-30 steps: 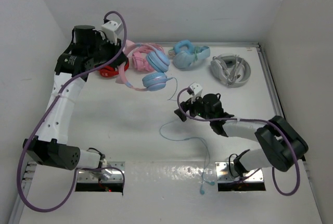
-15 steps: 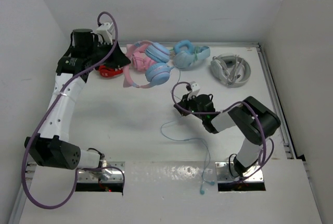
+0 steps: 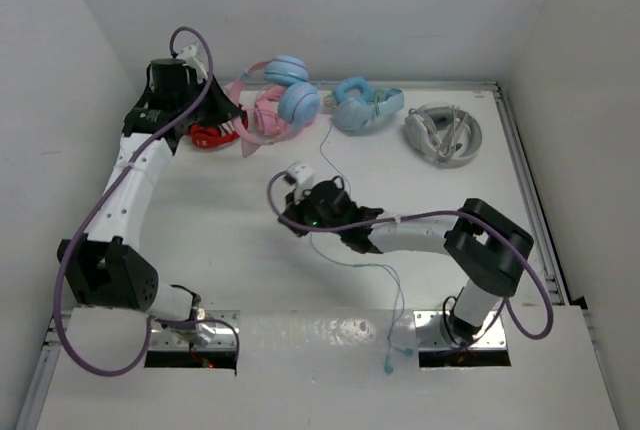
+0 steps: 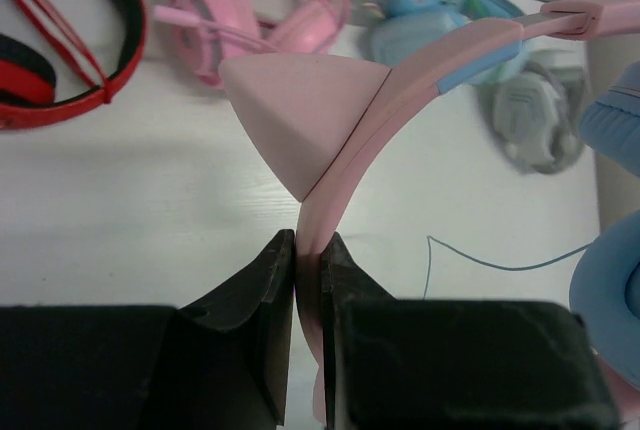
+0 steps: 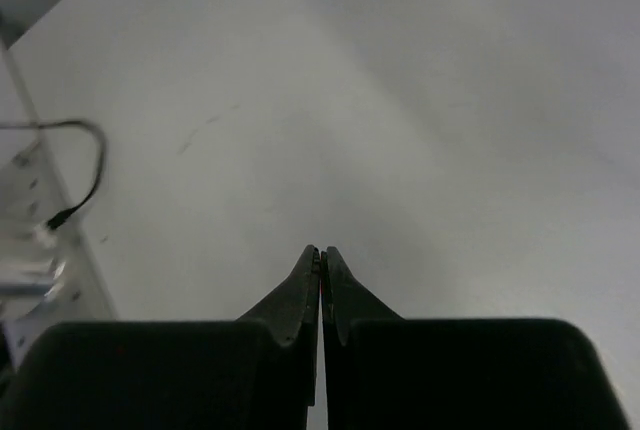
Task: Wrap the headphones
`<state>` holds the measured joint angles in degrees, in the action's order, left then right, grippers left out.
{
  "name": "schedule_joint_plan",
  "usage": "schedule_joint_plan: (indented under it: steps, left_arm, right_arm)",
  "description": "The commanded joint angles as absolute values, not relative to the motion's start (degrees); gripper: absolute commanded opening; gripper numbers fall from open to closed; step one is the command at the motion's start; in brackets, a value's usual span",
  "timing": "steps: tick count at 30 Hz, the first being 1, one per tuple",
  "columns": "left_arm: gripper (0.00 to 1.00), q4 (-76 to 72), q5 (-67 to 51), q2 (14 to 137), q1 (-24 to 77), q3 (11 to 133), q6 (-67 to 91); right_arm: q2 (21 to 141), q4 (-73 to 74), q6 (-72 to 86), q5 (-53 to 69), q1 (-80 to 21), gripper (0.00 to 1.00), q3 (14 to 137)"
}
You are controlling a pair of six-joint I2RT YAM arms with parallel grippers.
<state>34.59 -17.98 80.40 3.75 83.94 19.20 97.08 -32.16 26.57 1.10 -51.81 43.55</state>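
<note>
The headphones (image 3: 290, 90) have a pink cat-ear headband (image 4: 420, 60) and light blue cups. They hang raised at the back left, with my left gripper (image 3: 228, 120) (image 4: 308, 240) shut on the headband just below a cat ear (image 4: 300, 110). Their thin blue cable (image 3: 322, 150) drops to the table, passes my right gripper's body and trails across the table to the plug (image 3: 390, 365) at the near edge. My right gripper (image 3: 288, 218) (image 5: 321, 250) is low over mid-table with its jaws shut. No cable shows between them in the right wrist view.
Along the back lie a red and black pair (image 3: 208, 135), an all-pink pair (image 3: 268, 115), an all-light-blue pair (image 3: 362, 108) and a grey pair (image 3: 443, 133). White walls close in the left, back and right sides.
My right gripper shut and swept left across the table. My left gripper lowered the headphones and moved them toward the back, pulling the cable with them.
</note>
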Motion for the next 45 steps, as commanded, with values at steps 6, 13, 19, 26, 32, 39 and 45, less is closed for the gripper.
schedule_joint_plan:
  steps: [6,13,19,26,32,39,45]
  left_arm:
    - [0.00,25.06,-6.69,87.80,3.95,80.34,17.17]
    - [0.00,20.39,6.42,85.26,7.82,72.08,4.57]
    - [0.00,24.34,-1.56,83.68,6.59,77.58,7.38]
    - [0.00,31.19,-5.88,78.06,6.50,89.54,7.56]
    - [0.00,36.20,-10.89,76.90,6.50,98.43,9.40]
    - [0.00,39.02,-15.37,76.73,6.50,105.02,11.25]
    - [0.00,39.90,-16.87,76.55,6.50,105.91,12.92]
  right_arm:
    - [104.23,13.50,13.64,2.63,-68.19,0.00,77.48]
    - [101.80,35.32,8.88,-5.84,-68.47,0.00,97.64]
    - [89.49,22.65,7.64,-16.44,-65.23,0.19,77.38]
    - [75.25,-11.35,3.80,-9.76,-45.91,0.92,46.81]
    - [77.33,-27.51,-6.42,-12.31,-40.62,0.99,38.93]
    - [85.42,-35.75,-3.17,-9.84,-37.62,0.99,38.41]
    - [91.05,-41.91,6.76,-5.71,-37.71,0.93,39.64]
